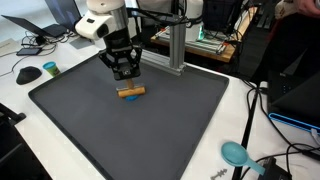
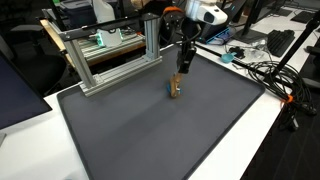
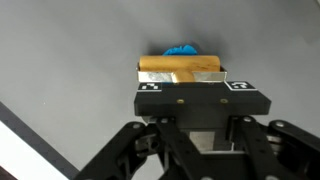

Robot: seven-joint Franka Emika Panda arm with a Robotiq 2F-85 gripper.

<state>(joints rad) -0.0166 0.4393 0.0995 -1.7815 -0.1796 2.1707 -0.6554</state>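
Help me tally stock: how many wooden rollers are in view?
1. The wooden roller is roughly above the middle of the grey mat, held in the gripper; none looks hidden.

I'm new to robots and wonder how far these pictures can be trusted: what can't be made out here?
Blue thing: wrist view, mostly hidden behind the wooden roller; its kind is unclear.
Gripper: wrist view, its own body hides where it touches the roller.

Tan oblong roller point(image 1: 131, 91) (blue bit alongside) held in gripper above grey mat point(image 1: 185, 125)
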